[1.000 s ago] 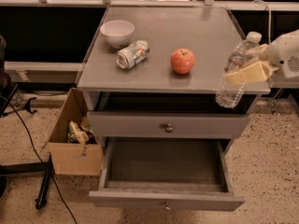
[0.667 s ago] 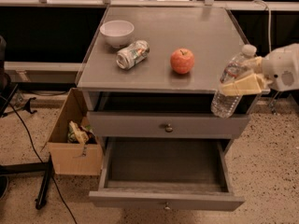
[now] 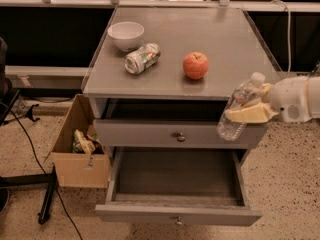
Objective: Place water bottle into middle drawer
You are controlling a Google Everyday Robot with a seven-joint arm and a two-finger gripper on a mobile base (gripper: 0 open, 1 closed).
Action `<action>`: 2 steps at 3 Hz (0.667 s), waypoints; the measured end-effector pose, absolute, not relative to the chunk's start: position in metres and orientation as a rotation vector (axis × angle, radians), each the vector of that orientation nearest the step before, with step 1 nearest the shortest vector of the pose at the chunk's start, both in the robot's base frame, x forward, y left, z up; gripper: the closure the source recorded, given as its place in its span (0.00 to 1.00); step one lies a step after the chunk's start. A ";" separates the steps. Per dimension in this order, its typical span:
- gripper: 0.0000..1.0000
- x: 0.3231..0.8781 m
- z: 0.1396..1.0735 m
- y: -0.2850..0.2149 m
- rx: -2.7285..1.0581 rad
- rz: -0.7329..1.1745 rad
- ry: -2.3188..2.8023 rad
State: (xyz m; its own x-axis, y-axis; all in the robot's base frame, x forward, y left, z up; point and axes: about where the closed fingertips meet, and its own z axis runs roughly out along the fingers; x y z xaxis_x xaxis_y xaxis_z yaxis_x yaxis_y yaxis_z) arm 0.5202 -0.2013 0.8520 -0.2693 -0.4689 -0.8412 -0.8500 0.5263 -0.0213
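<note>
My gripper comes in from the right edge, white arm with cream fingers, and is shut on the water bottle. The bottle is clear and ribbed with a white cap and hangs tilted in the air, cap up and to the right. It sits off the cabinet's right front corner, in front of the upper drawer front and above the right side of the middle drawer. That grey drawer is pulled out wide and its inside is bare. Its small round knob shows at the bottom front.
The grey cabinet top carries a white bowl, a crushed silver can and a red apple. The upper drawer is partly open. An open cardboard box with wrappers stands on the floor at the left, beside dark cables and a stand leg.
The gripper has carried the bottle lower and a little to the left, off the cabinet's right edge and down towards the open drawer. Nothing on the cabinet top has moved.
</note>
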 end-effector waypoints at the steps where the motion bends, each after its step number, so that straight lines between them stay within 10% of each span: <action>1: 1.00 0.526 0.827 -0.197 -1.100 0.524 1.838; 2: 1.00 0.524 0.795 -0.190 -1.196 0.470 1.822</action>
